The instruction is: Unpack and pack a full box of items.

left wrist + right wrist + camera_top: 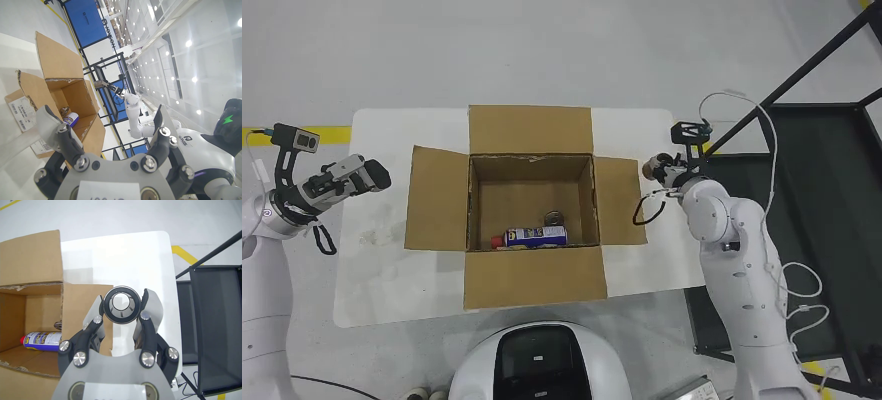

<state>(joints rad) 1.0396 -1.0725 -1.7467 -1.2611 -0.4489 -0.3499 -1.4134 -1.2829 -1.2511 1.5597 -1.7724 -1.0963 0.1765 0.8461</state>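
On white rectangular surface point(642, 130): open-flapped brown cardboard box point(437, 200) at centre, holding blue spray can with red cap point(537, 236) lying flat, small grey metal flange point(555, 217) just beside it. Right jaws clamped on dark hollow metal cylinder point(122, 317), above surface beside box's right flap. Left jaws spread open, empty, off box's left side.

I read the box point(530, 128) as plain brown cardboard, with white, black-barcoded labels point(20, 111) beside my left gripper point(102, 113). The can point(534, 236) is blue and white with a red cap. The sleeve point(108, 313) in my right gripper point(122, 298) is dark grey. The table point(382, 140) is white and the rack point(822, 200) is black.
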